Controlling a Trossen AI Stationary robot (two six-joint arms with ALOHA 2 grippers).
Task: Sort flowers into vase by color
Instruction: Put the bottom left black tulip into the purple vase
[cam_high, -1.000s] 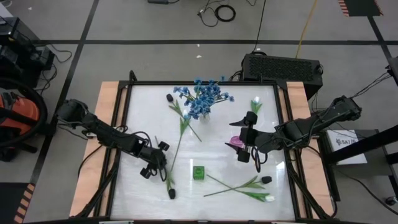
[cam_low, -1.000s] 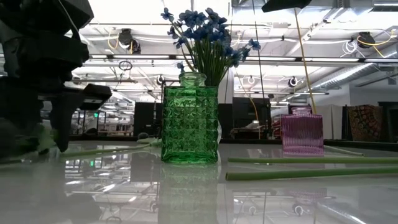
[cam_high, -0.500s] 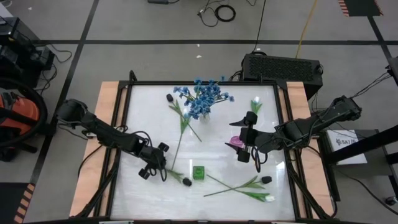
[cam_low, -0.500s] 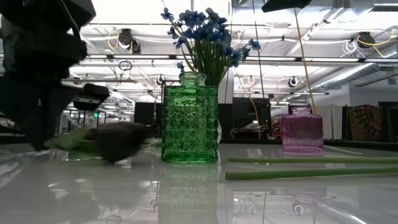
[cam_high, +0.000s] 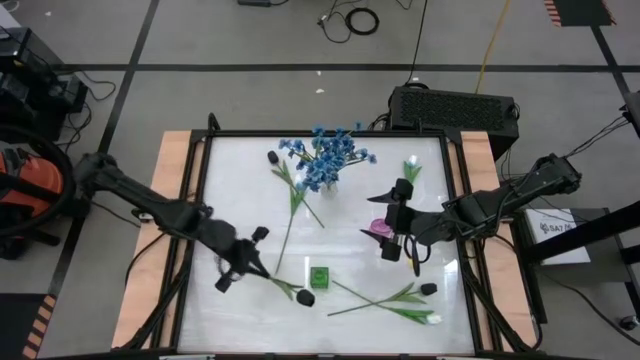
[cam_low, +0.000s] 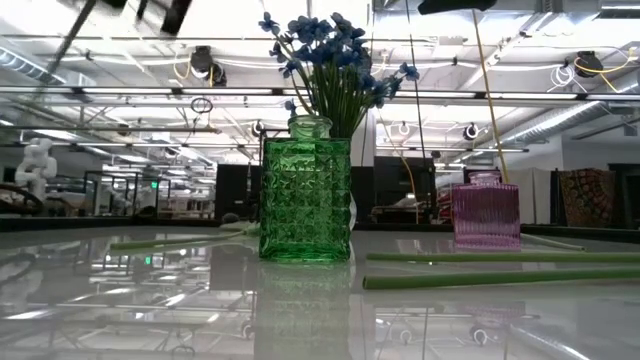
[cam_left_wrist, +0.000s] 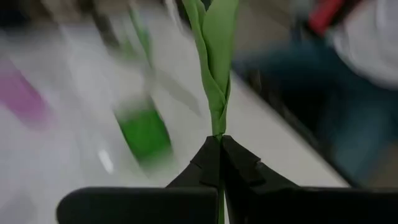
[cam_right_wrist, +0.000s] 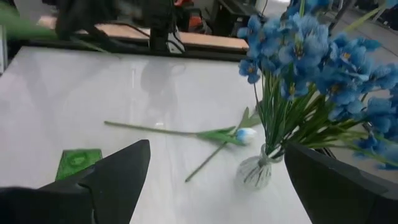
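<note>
The left pincer (cam_high: 243, 268) is now closed on a dark tulip stem (cam_high: 283, 287), swung toward the green vase (cam_high: 319, 277); probably lifted, though blurred. The right pincer (cam_high: 398, 232) waits open by the pink vase (cam_high: 378, 229). Placement is pending.

Two dark jointed arms, trailing black cables
</note>
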